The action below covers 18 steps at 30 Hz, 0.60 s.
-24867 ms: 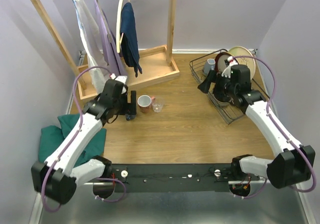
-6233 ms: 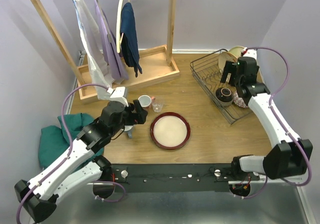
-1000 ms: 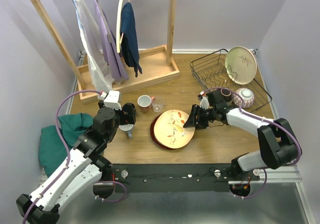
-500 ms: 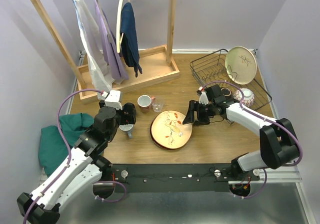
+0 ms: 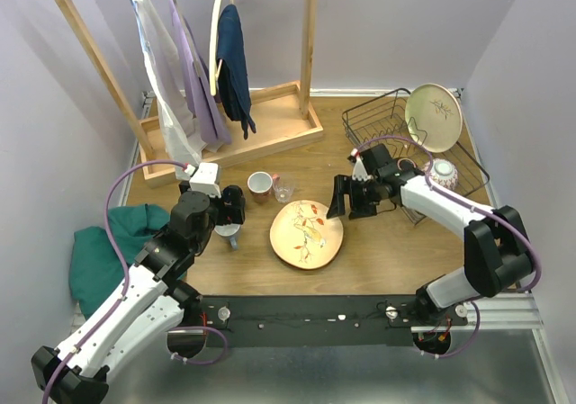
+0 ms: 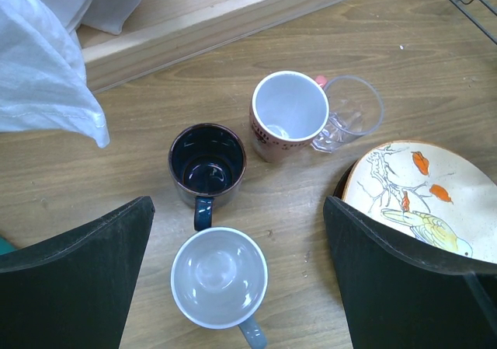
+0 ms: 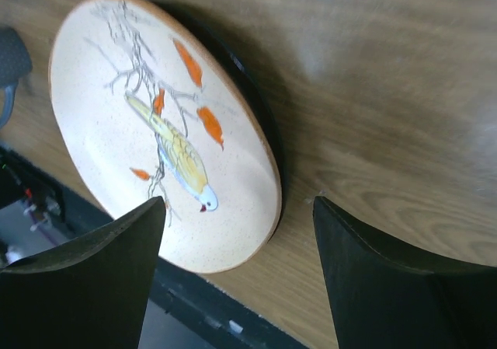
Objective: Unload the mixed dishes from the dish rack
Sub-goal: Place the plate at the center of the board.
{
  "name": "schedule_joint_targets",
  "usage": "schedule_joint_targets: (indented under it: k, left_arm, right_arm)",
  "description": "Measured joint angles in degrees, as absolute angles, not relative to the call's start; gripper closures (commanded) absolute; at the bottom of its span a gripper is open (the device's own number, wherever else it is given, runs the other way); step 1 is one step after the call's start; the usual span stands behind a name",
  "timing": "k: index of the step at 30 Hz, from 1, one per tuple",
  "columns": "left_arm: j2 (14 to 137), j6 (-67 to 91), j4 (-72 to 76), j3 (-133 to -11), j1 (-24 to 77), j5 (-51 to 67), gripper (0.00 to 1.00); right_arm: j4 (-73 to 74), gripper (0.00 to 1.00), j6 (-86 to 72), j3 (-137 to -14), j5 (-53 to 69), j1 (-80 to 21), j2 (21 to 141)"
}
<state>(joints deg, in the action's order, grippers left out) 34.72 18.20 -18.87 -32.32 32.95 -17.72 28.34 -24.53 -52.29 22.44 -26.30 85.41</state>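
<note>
**A:** Nearest entry?

**B:** Crumpled green cloth (image 5: 90, 251), near left. It is no part of the job.

**A:** First task item?

**B:** Round cream plate painted with a bird and orange leaves (image 5: 306, 233). It lies flat at the centre of the wooden tabletop (image 5: 405, 251), on top of a dark-rimmed plate (image 7: 260, 112) of which only an edge shows. I judge they are stacked to keep the unloaded dishes compact.

**A:** Attended by?

**B:** Right gripper (image 5: 348, 199), just right of the plate. Its jaws are spread wide and pinch nothing, so the plate rests on its own, already out of the rack.

**A:** Left of the plate?

**B:** Drinkware, grouped close:
- pale grey mug (image 6: 219, 277)
- glossy dark mug (image 6: 207, 160)
- reddish-brown mug with a white inside (image 6: 289, 114)
- clear glass (image 6: 353, 116), just beside the reddish-brown mug

All stand upright, mouths up. The left gripper (image 5: 230, 206) hovers above them with jaws fully spread and empty — parked, by the look of it, not working.

**A:** And the source?

**B:** Dark wire dish rack (image 5: 373, 121), far right. It holds a cream round plate with a twig mark (image 5: 434, 116), propped on edge at the far end, and a patterned bowl (image 5: 442, 174) toward the near right. Whether more sits behind the right arm I cannot tell. Those pieces look left to unload.

**A:** Farthest?

**B:** Wooden clothes rack (image 5: 279, 125) hung with garments — far left.
</note>
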Motion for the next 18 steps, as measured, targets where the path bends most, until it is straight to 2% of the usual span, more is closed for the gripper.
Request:
schedule_joint_targets:
  k: [12, 18]
  left_arm:
    - [34.65, 18.20, -18.92, -32.32, 32.69, -17.26, 0.01]
    - [34.13, 18.20, -18.90, -32.32, 32.62, -17.08, 0.01]
  right_arm:
    - [37.80, 0.06, -12.45, -74.85, 0.01, -25.56, 87.77]
    - [39.38, 0.05, -2.48, -84.53, -7.09, -17.02, 91.07]
